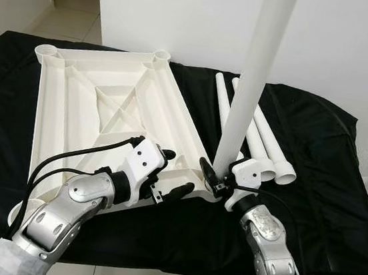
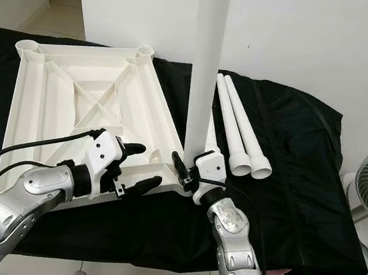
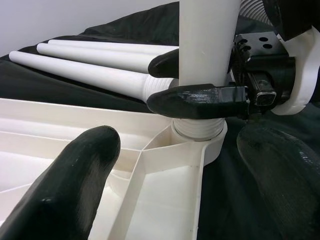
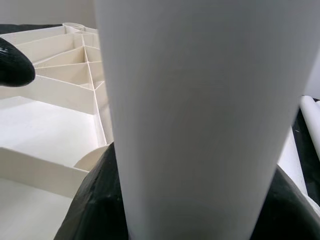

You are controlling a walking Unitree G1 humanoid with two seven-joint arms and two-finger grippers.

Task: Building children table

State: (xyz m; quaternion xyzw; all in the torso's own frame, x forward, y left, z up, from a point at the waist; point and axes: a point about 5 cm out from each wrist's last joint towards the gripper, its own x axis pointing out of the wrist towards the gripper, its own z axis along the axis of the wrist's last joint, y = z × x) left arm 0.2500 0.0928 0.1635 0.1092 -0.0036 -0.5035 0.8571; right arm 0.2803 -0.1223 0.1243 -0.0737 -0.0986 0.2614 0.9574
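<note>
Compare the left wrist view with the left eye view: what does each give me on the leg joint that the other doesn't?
Left wrist alone: the upright leg's threaded end seated in the corner socket, with the right tool clamped just above it.

Left eye alone: the whole upturned tabletop, its far corner sockets, the black cloth, and the left tool open at the tabletop's near edge.

Both: the spare legs lying beside the tabletop.

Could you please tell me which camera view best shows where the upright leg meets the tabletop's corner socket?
The left wrist view: the upright leg enters the corner socket there, right gripper clamped just above. Eye views show the joint small; the right wrist view shows leg surface.
</note>
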